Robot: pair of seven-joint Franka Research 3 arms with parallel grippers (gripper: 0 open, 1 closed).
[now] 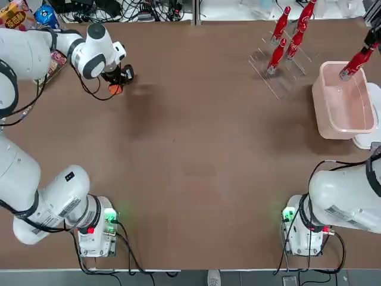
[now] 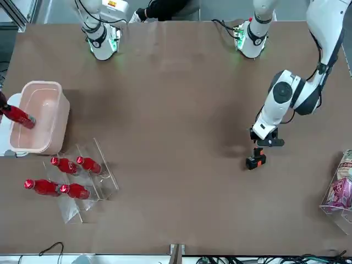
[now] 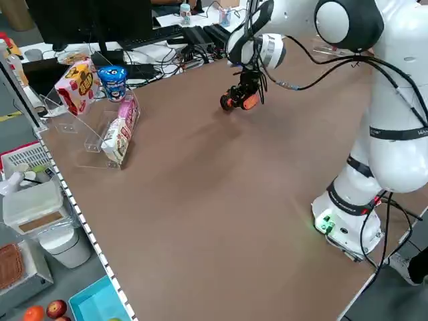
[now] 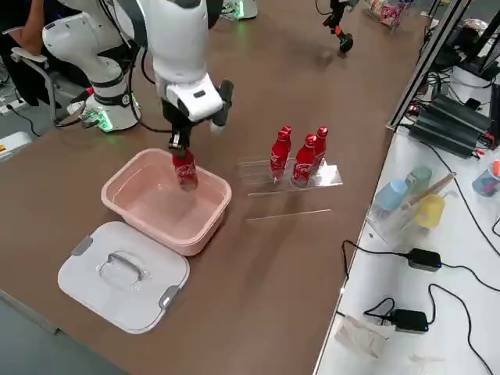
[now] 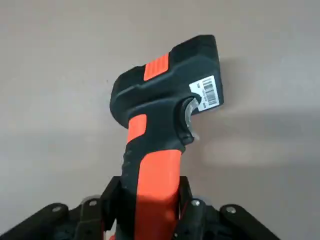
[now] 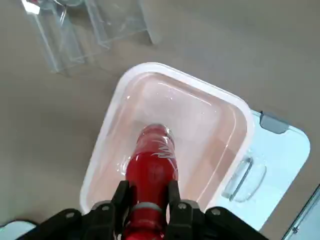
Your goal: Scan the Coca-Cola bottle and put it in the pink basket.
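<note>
Right gripper (image 4: pixel 184 147) is clamped on the neck end of a slim red Coca-Cola bottle with white script logo (image 4: pixel 186 169), holding it upright with its base lowered inside the pale pink, translucent rectangular plastic basket (image 4: pixel 139 219). In the right wrist view the two fingers (image 6: pixel 121 196) grip the bottle (image 6: pixel 152 165) on both sides, and the bottle base sits over the basket (image 6: pixel 108 125) floor; whether it touches the floor cannot be told. In the top view the bottle (image 1: pixel 356 62) is at the far end of the basket (image 1: pixel 329 127).

A flat white rectangular lid with grey clips and a handle (image 4: pixel 123 273) lies on the brown table (image 1: pixel 196 161), just beside the basket. Four identical red bottles (image 4: pixel 299 156) stand in a clear acrylic rack (image 4: pixel 269 172) near the basket, toward the table's far edge.

Left gripper (image 1: pixel 119 77) is at the far left of the table, well apart from the basket, closed on the orange grip of a black-and-orange handheld barcode scanner (image 5: pixel 167 107). The scanner (image 3: pixel 239 100) hangs just above the table surface. A clear holder with snack packages (image 3: pixel 100 107) stands at the table's left edge.
</note>
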